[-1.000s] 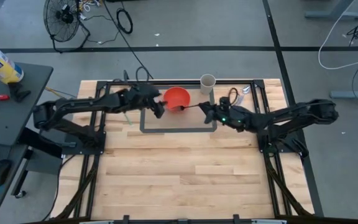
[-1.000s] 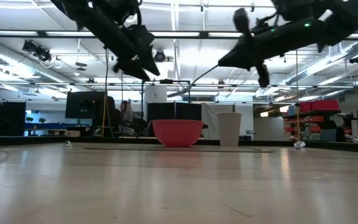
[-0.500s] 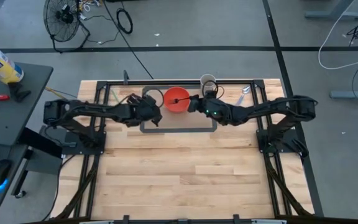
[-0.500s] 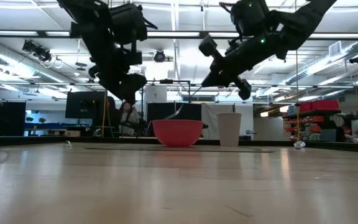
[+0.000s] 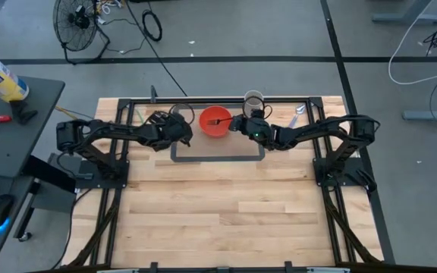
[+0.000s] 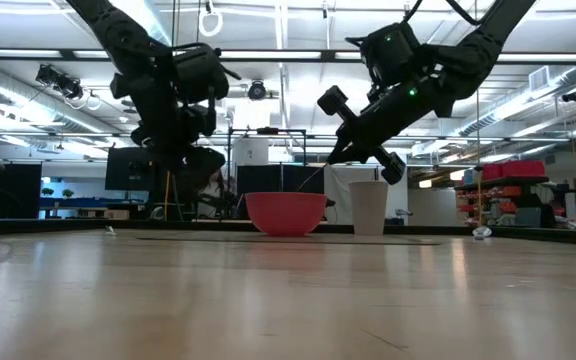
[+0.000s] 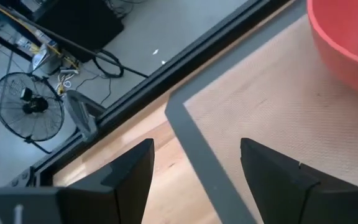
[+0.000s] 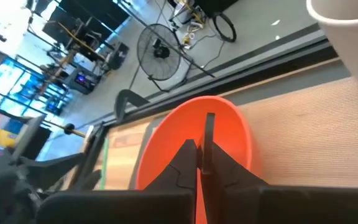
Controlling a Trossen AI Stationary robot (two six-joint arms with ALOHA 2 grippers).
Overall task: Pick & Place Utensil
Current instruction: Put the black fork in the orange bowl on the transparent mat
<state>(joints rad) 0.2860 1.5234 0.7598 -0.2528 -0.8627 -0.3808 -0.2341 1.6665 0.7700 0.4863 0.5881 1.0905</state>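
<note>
Two arms meet at the far tabletop (image 5: 226, 220): from above, our right pincer (image 5: 237, 123) clamps the utensil (image 5: 221, 120) over the bowl (image 5: 215, 121). Left pincer (image 7: 194, 165) stands apart, empty. Right wrist: utensil over bowl, release left.

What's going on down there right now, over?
Right gripper shut on black utensil, over red bowl. Left gripper open, empty, beside bowl. White cup close behind, path clear.
</note>
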